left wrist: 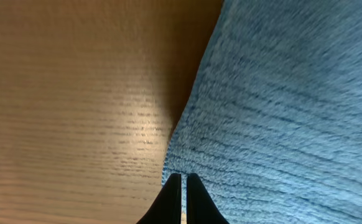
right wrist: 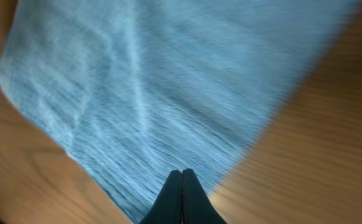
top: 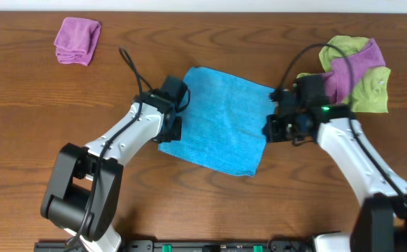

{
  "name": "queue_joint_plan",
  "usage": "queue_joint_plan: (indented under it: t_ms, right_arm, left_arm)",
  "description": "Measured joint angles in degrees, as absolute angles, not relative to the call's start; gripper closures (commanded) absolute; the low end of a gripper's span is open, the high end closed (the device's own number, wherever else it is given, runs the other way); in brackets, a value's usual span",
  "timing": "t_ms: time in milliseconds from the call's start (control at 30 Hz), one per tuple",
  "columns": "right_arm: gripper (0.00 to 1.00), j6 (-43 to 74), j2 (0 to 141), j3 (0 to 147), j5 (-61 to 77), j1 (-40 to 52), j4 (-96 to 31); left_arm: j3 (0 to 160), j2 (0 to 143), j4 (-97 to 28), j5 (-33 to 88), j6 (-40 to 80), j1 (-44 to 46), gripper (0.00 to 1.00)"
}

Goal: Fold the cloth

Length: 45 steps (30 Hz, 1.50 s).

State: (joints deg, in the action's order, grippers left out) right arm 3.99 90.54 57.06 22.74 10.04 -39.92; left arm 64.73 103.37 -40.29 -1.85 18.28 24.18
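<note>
Cloth (top: 221, 126): ribbed sky-blue square | left fingers (left wrist: 172, 200), right fingers (right wrist: 173, 200): apparently pinching its edges

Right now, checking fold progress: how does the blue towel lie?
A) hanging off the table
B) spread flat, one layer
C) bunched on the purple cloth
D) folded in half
B: the blue towel lies spread flat, left gripper and right gripper at opposite edges.

Left fingers (left wrist: 173, 200) and right fingers (right wrist: 175, 200), each pair tight together.
</note>
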Motion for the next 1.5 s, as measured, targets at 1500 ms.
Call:
queue_joint_plan:
  t_ms: [1500]
  right_arm:
    - [0.82,8.86,100.07,72.25,12.34,12.67,-46.85]
  left_arm:
    - [53.49,89.36,-39.83,2.13,39.29,26.28,0.94]
